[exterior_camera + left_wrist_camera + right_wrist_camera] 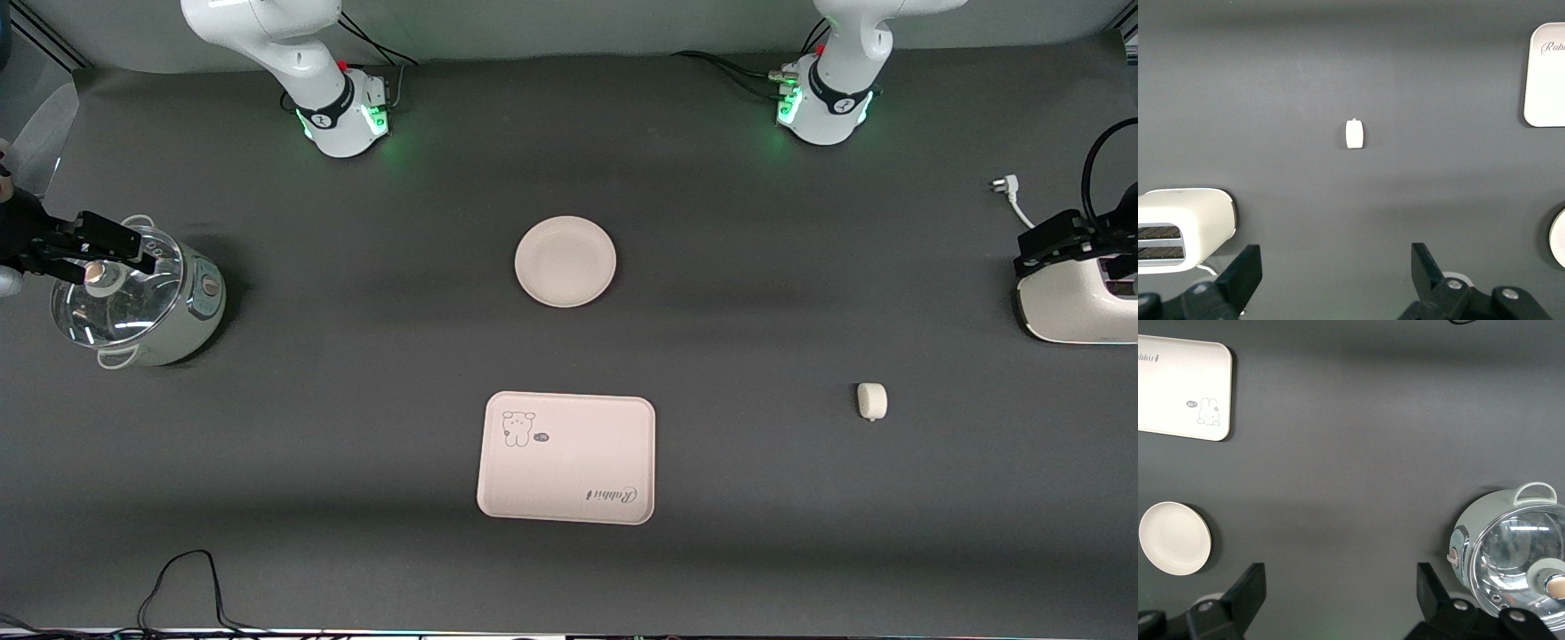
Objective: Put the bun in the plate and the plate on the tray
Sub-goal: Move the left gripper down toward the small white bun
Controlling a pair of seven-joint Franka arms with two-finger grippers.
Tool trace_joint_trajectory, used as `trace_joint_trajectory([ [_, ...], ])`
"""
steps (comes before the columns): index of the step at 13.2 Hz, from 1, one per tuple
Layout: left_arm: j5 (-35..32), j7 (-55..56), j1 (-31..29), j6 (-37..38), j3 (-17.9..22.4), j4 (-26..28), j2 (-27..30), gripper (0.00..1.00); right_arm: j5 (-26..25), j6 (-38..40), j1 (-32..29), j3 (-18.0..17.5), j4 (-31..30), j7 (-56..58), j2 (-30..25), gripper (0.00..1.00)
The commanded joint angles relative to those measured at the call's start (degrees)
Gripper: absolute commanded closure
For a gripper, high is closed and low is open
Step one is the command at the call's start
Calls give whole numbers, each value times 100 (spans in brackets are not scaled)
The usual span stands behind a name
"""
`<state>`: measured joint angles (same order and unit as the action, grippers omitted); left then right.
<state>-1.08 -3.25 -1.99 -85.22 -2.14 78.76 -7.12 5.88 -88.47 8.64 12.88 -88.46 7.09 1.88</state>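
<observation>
The worktop (373,427) carried the tray (566,458) nearest the front camera, the plate (565,261) farther from it, both midway along. The bun (872,401) lay alone toward the left arm's end, well apart from both. Being small and rounded, the bun could probably roll or squirt from a pinch that closed off-centre, and the shallow plate might tip if lifted by one rim. The left gripper (1331,277) hung over the toaster (1077,298), fingers spread wide, holding nothing. The right gripper (1341,597) hung over the cooker pot (138,298), equally wide and empty.
</observation>
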Motion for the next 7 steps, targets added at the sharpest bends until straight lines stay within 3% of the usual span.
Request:
trace_joint_trajectory([
  [1, -32, -123, -3, 146, 11, -247, -114, 0, 27, 164, -20, 4, 189, 38, 102, 0],
  [4, -41, -114, 6, -20, 11, -247, -350, 0, 36, 164, -20, 3, 145, 38, 93, 0],
  [6, -103, -18, 41, -239, 3, -125, -1042, 1, 36, 164, -11, -5, 145, 38, 76, 0],
  [7, -59, -26, 23, -754, 3, -80, -1481, 1, 36, 172, -11, -5, 145, 47, 75, 0],
])
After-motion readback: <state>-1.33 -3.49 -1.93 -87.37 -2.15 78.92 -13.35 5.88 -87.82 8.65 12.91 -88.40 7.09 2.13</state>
